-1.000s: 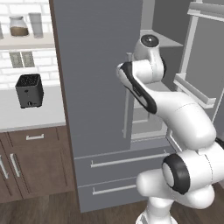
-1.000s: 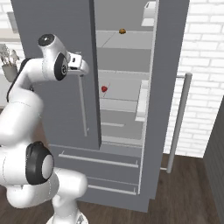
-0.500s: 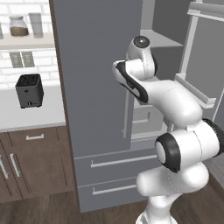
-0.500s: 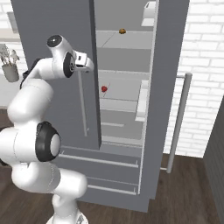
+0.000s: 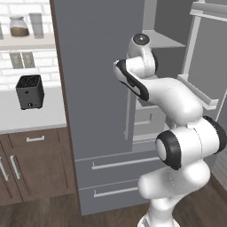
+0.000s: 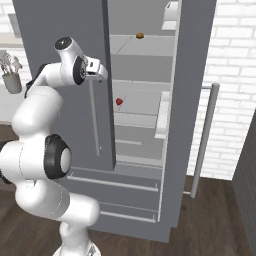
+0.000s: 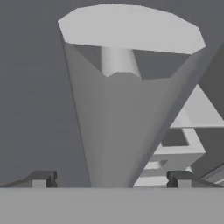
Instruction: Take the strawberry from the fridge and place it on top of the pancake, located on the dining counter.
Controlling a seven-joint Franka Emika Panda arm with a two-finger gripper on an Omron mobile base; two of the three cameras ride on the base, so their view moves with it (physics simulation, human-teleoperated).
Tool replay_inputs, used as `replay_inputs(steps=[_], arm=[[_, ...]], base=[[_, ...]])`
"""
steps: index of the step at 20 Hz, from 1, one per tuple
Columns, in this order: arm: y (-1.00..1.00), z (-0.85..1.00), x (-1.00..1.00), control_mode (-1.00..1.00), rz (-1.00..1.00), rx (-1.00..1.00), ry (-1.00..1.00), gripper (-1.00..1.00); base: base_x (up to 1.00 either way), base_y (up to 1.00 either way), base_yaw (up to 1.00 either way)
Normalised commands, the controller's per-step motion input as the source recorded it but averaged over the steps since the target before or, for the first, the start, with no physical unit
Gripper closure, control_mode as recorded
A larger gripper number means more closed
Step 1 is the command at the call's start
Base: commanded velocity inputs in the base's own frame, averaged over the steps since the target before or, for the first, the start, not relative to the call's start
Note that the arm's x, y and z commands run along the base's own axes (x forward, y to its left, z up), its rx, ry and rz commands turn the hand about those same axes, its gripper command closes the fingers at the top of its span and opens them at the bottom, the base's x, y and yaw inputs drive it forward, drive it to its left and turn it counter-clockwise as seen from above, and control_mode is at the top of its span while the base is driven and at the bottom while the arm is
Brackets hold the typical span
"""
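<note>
The grey fridge [image 6: 60,30] has its right door [image 6: 192,75] swung wide open, baring pale shelves. A tiny red strawberry [image 6: 119,101] lies on the middle shelf. My gripper [image 6: 99,75] is up at the top end of the left door's long bar handle [image 6: 95,120], left of the strawberry and higher. In the hand view the gripper [image 7: 111,180] is open, and the handle [image 7: 116,131] runs up close between its two dark fingertips [image 7: 41,179], untouched. The arm hides the hand in the left base view. The pancake and the dining counter are out of view.
A small brown lump [image 6: 140,35] sits on the top shelf. The open door carries a bin [image 6: 162,115] and a silver handle [image 6: 202,140]. Two drawers [image 5: 115,164] lie below. Left of the fridge are a black toaster [image 5: 29,91], a white counter [image 5: 26,117] and brown cabinets [image 5: 35,164].
The hand has shifted a little to the right, closer to the top of the left door's handle, while the arm's elbow rose. The jaws have stayed wide apart.
</note>
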Motion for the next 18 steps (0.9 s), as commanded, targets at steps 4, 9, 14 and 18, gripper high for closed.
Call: replay_inputs(steps=[4, 9, 14, 18], arm=[[0.0, -0.14, 0.02, -1.0, 0.0, 0.0, -0.3, -1.0], [0.04, -0.18, -0.06, -1.0, 0.0, 0.0, -0.52, -1.0], [-0.02, -0.02, 0.26, -1.0, 0.0, 0.01, -0.21, -1.0], [-0.11, 0.0, 0.53, -1.0, 0.04, 0.0, -0.03, -1.0]], base=[[0.0, 0.0, 0.0], [0.0, 0.0, 0.0], [0.0, 0.0, 0.0], [0.0, 0.0, 0.0]])
